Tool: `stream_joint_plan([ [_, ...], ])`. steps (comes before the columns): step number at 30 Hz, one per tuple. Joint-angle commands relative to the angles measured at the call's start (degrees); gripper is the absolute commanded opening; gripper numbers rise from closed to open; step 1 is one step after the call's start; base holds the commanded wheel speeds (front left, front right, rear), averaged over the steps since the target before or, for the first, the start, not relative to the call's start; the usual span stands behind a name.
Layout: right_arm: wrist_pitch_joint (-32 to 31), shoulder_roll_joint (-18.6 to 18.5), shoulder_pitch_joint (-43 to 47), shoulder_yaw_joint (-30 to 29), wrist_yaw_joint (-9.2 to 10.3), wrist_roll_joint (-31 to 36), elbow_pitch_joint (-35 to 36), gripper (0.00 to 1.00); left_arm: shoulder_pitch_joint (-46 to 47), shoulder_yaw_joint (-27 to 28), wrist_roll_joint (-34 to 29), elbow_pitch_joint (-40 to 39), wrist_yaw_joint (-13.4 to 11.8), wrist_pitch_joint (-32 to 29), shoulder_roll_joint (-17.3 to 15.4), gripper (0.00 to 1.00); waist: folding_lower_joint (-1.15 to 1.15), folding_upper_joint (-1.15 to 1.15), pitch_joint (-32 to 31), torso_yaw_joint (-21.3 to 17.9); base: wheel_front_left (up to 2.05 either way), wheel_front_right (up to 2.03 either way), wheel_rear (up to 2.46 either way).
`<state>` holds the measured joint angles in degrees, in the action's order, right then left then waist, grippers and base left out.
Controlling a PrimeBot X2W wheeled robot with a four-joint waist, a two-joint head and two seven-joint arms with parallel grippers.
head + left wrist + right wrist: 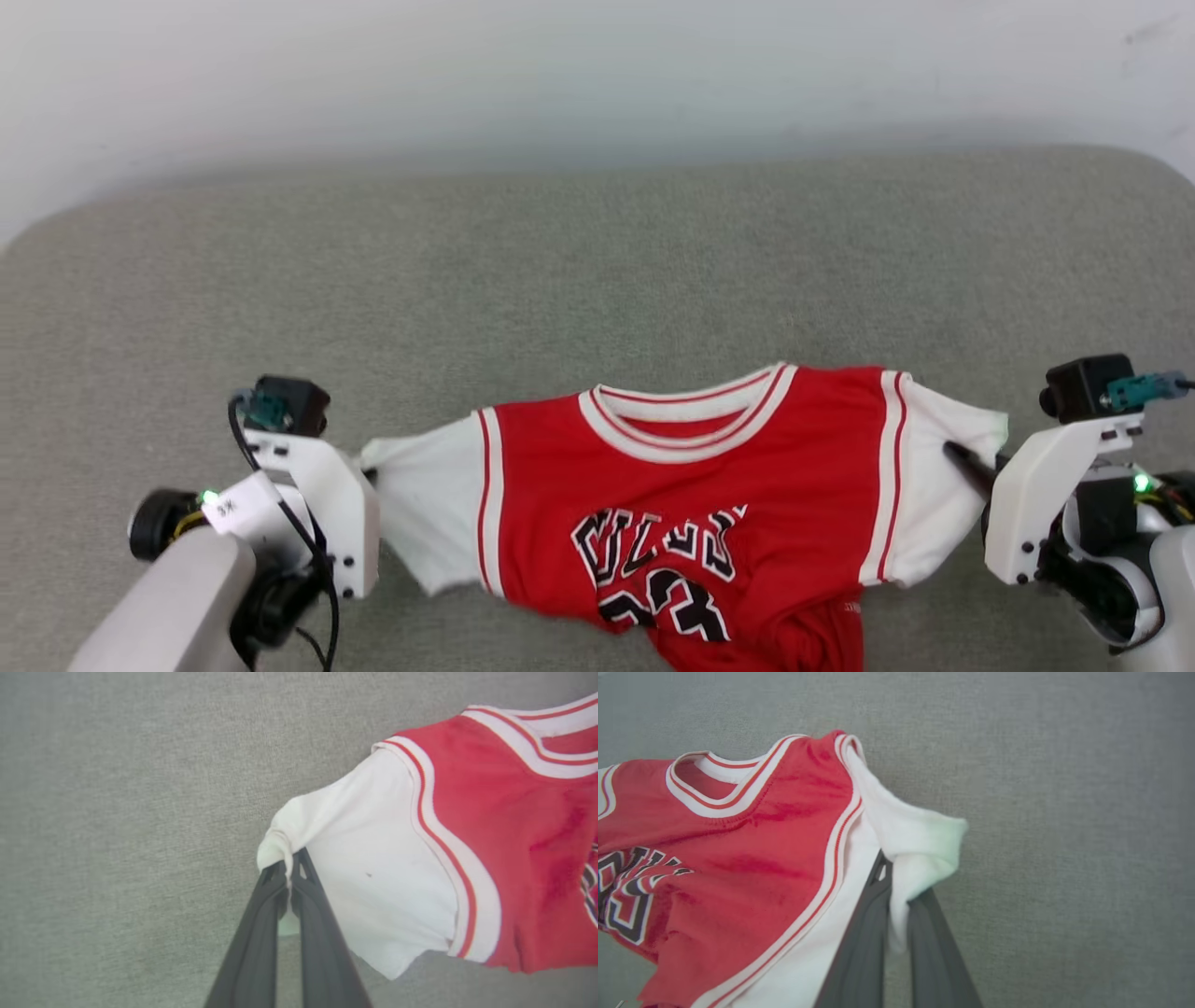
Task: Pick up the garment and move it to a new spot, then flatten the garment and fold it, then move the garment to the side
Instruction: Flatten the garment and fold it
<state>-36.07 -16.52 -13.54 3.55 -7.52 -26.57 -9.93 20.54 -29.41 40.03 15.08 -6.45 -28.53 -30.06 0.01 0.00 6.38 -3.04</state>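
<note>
On the grey-green woven fabric surface [597,261], near the robot's edge of it, lies the red jersey-style garment [691,485] of thin soft cloth, with white sleeves, striped trim and black white-outlined lettering. Its collar points away from the robot. Its hem is bunched toward the robot and partly cut off by the bottom of the head view.

Tool state: the left gripper [289,870] has its two dark fingers pressed together on the gathered cuff of the left white sleeve [425,504]. The right gripper [891,877] is likewise clamped, with the right white sleeve [943,439] pinched and draped between its fingers.

Governing relation: the garment's long axis runs sleeve to sleeve, straight across the robot's front, and the body of the shirt lies between the two grippers. Each arm has the sleeve on its own side; neither reaches across. The cloth between them looks fairly taut at shoulder level and slack at the hem.

Assessment: both grips appear made, so the lift and transfer can proceed. The two arms should rise and travel together at their present spacing. Closing in would let the chest sag; pulling apart risks a cuff slipping free.

Whether the sleeves are clear of the surface cannot be determined.
</note>
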Motion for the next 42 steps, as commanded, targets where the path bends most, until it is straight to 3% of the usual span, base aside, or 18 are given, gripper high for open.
stream_joint_plan([
  [1,0.85,-0.49,-1.4,-0.48,0.06,0.84,-0.46,0.0,1.44,0.27,-0.9,-0.48,-0.39,0.7,-0.61,0.0,-0.01,0.0,-1.71,0.96,0.0,0.0,0.0],
  [9,2.09,-0.73,-8.95,-0.51,0.07,2.78,-5.43,0.0,10.05,3.14,-3.98,-1.19,-2.03,7.02,0.08,0.0,-0.01,0.0,-3.09,1.7,0.0,0.0,0.0],
  [26,13.97,-2.5,-42.9,1.97,0.08,7.24,-21.09,0.0,39.86,7.56,-6.67,14.43,2.91,19.68,3.09,0.0,-0.01,0.0,5.1,1.83,0.0,0.0,0.0],
  [35,21.31,-1.04,-64.51,0.94,0.08,12.5,-27.11,0.0,59.1,8.6,-9.76,21.65,4.92,26.07,2.95,0.0,-0.01,0.0,12.65,1.53,0.0,0.0,0.0],
  [42,26.38,0.12,-74.97,-0.18,0.08,15.06,-33.15,0.0,68.01,8.37,-11.2,26.85,5.99,30.4,3.67,0.0,-0.01,0.0,17.06,1.35,0.0,0.0,0.0],
])
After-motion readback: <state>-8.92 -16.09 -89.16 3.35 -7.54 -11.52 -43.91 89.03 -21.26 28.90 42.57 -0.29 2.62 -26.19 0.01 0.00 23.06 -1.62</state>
